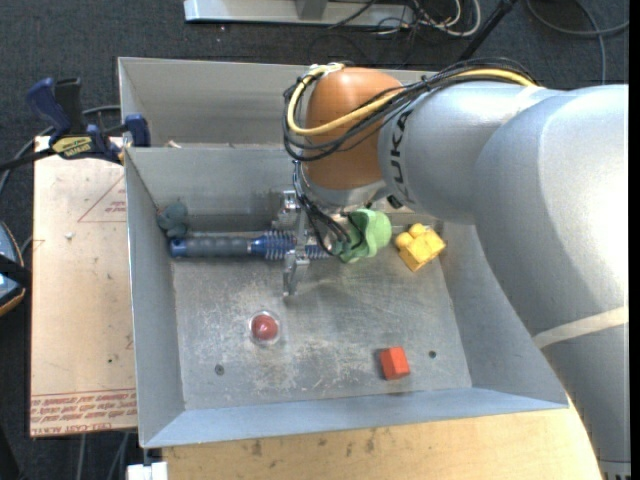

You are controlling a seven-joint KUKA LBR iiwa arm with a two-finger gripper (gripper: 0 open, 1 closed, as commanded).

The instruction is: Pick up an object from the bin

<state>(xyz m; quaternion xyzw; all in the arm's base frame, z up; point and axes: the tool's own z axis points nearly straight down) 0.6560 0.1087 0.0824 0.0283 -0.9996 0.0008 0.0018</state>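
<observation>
silver arm (500,148) points down into grey metal bin (150,268), fingers (290,280) apart, astride blue bristled brush (225,245).

You're looking at a robotics lab here, operator, not a home or a shop. A big silver industrial arm (520,168) with the maker's lettering on its side leans over a grey sheet-metal bin (150,268). An orange wrist cover (345,118) is looped with yellow and black wrist cables (300,108). Dark carpet floor (60,18) shows beyond the bin. Up top, loose floor cables (440,8) snake across it, past the flat metal foot of a stand (290,8).
</observation>
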